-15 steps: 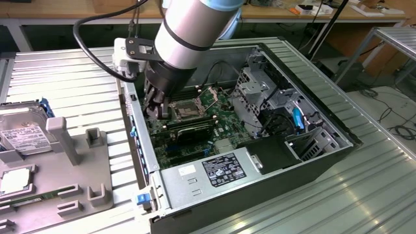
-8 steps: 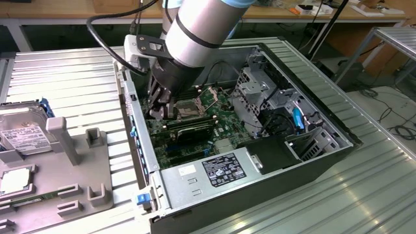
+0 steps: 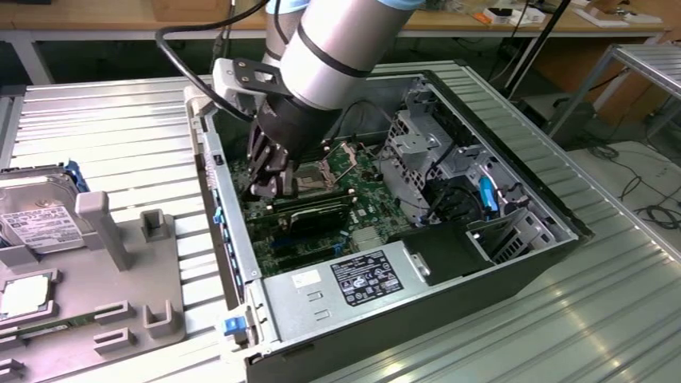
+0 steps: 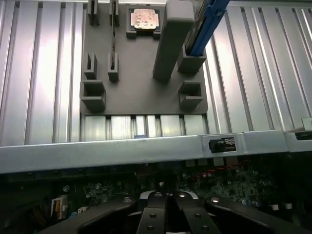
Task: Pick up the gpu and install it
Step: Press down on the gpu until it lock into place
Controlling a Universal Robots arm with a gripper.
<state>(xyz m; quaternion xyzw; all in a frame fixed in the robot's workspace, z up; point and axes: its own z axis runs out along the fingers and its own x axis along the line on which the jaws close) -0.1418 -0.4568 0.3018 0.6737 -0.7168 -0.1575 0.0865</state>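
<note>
The install step seems in hand: the gripper (image 3: 266,185), its fingers pressed together, reaches down inside the computer case (image 3: 319,281), and a dark flat card, likely the gpu (image 3: 311,209), lies on the motherboard (image 3: 360,169) just beside the fingertips. Seating it calls for even downward pressure. The arm hides the slot, and any contact is hard to make out.

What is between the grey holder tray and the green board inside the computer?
The computer case's silvery side wall runs between the grey holder tray and the green board, in the wrist view.
</note>
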